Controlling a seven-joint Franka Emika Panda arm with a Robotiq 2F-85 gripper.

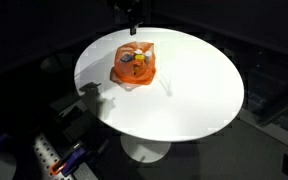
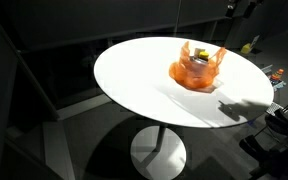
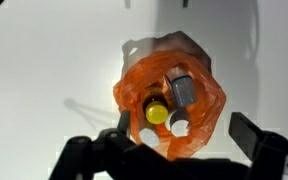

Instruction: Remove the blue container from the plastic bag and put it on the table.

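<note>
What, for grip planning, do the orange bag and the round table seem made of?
Bag: thin plastic film, translucent orange, slightly glossy; it wrinkles and slumps. Table: hard, smooth white top, matte, perhaps laminate or painted wood; cannot tell which.

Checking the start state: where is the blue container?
In the wrist view, the container lies inside the orange bag on the table, beside the yellow-capped bottle.

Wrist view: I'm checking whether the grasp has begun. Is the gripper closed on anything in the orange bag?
No: the gripper hangs above the orange bag with its jaws wide apart, gripping nothing.
</note>
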